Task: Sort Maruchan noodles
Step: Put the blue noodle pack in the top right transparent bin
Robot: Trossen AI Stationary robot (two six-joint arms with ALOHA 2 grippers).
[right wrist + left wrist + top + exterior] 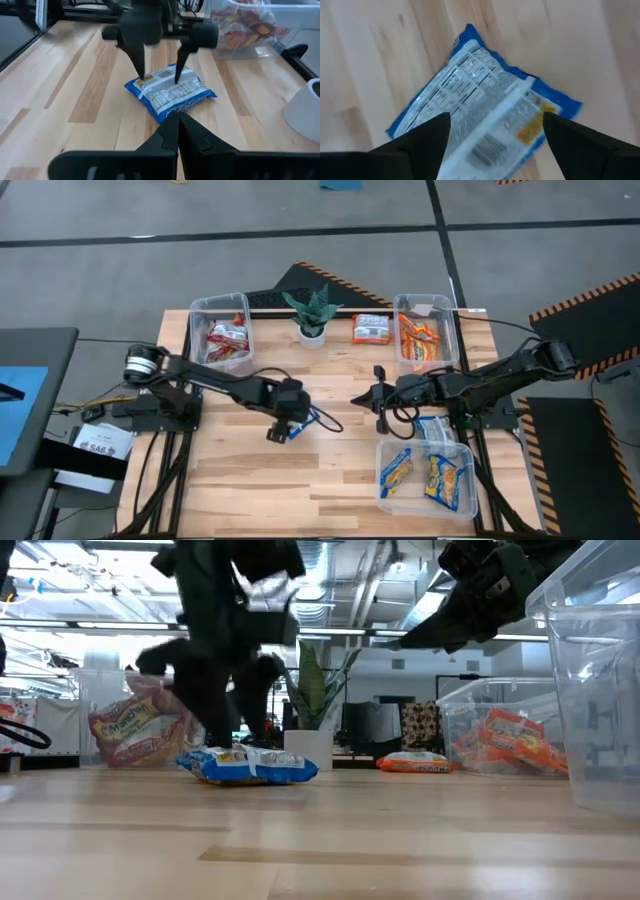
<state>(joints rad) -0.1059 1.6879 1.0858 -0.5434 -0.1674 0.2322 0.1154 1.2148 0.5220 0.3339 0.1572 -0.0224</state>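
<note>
Left pincer: left pincer (285, 427) stands spread over the blue-and-white packet (297, 426) near the middle of the bench (330, 480); in the right wrist view its fingertips (176, 76) touch or nearly touch the wrapper's top, one tip toward each end.
Packet: lies flat on the bare wood, label side down, printed back and barcode up; nothing holds it.
Step in hand: by my judgement either a fresh grasp or a release; if a grasp, the tips should come down outside the packet's edges, not on its top face, and close across the narrow way so the crinkly wrapper does not slip.
Right pincer: right pincer (381, 397) hangs above the bench just right of centre, fingers together, pointed at the packet and empty.
Bins: far-left bin (194, 310) holds red-and-white packets (228, 342); far-right bin (452, 330) holds orange packets (424, 340); near-right bin (384, 498) holds yellow-and-blue packets (438, 476), with another blue-and-white packet (437, 431) at its far rim.
Loose item: an orange packet (371, 329) lies on the bench beside the far-right bin.
Obstacle: potted plant (313, 315) stands at the far edge between the two far bins.
Open room: near-left bench is bare wood; a path rightward meets the right arm, so it should clear first.
</note>
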